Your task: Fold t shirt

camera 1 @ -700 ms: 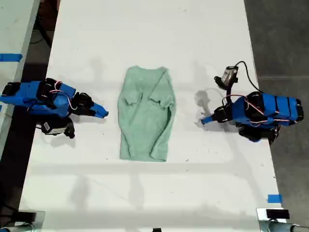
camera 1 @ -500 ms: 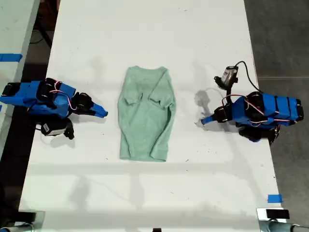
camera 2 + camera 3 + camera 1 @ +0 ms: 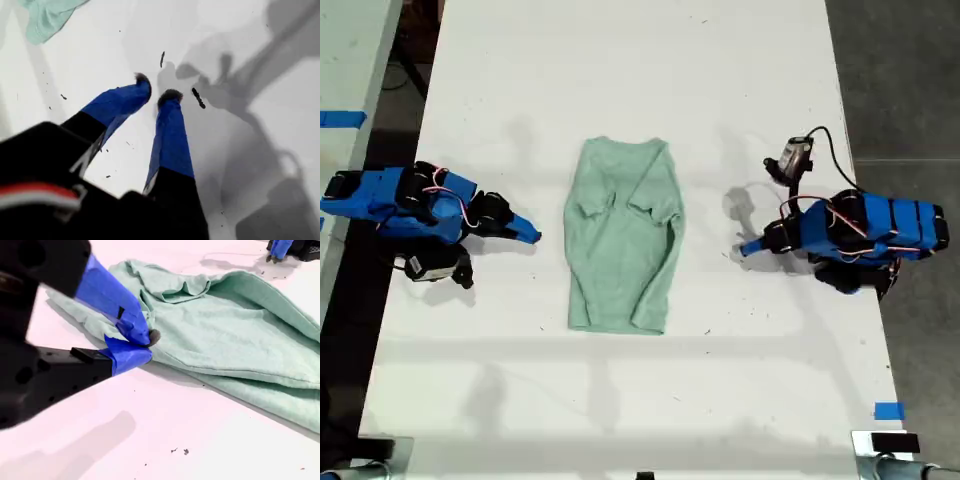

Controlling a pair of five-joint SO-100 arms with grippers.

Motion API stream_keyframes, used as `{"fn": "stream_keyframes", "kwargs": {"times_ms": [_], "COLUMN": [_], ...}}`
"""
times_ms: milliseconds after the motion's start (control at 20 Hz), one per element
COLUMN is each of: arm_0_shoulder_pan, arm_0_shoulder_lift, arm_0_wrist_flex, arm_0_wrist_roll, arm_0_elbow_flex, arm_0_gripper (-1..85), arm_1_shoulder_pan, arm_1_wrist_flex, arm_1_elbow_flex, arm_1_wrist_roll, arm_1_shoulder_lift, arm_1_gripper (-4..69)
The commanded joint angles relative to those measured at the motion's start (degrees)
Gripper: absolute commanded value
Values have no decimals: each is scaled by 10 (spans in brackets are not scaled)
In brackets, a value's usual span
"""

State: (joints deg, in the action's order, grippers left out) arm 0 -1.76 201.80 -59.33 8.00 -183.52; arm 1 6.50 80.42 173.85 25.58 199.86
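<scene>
The t shirt [image 3: 620, 250] lies flat near the middle of the white table [image 3: 620, 80]. Its neck end is toward the far side, its hem toward the near side, and both sleeves are folded in across the chest. Its long edges run near to far. The one on the exterior view's right bulges slightly outward at the middle, and the hem is roughly straight.

My first gripper [image 3: 744, 249] is low over bare table on the exterior view's right, well apart from the cloth. In its wrist view the two blue fingers [image 3: 170, 135] stand slightly parted, with a narrow slit of table between the dark tips and nothing held. One corner of the garment [image 3: 47, 17] shows far off.

My second gripper [image 3: 534, 238] is on the exterior view's left, close beside the shirt's long edge. In the exterior view a strip of bare table separates the two. In its wrist view the jaws are pressed together at the tips [image 3: 145, 345], which overlap the cloth's [image 3: 225, 335] edge from that angle. They look empty, though that view alone does not settle it.

Wide bare table lies beyond the collar and before the hem. A blue tape mark [image 3: 888, 410] sits at the near edge on the exterior view's right.
</scene>
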Motion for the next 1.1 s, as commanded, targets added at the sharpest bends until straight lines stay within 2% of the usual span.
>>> {"fn": "stream_keyframes", "kwargs": {"times_ms": [0,300,400,550,800,1050], "arm_0_shoulder_pan": [6,15,25,60,101,167], "arm_0_shoulder_lift": [5,-8,-86,-358,-652,-832], "arm_0_wrist_flex": [1,-6,1,33,-59,-103], "arm_0_wrist_roll": [-3,41,62,78,85,163], "arm_0_elbow_flex": [-11,45,89,255,563,745], "arm_0_gripper": [-1,-1,-1,-1,-1,-1], "arm_1_shoulder_pan": [5,-7,-4,-26,-86,-173], "arm_1_wrist_flex": [-13,18,47,47,59,46], "arm_1_elbow_flex": [34,-35,-152,-373,-627,-878], "arm_1_wrist_roll": [4,-49,-59,-64,-120,-193], "arm_1_shoulder_lift": [6,-15,-120,-411,-681,-966], "arm_1_gripper": [14,6,5,3,2,12]}}
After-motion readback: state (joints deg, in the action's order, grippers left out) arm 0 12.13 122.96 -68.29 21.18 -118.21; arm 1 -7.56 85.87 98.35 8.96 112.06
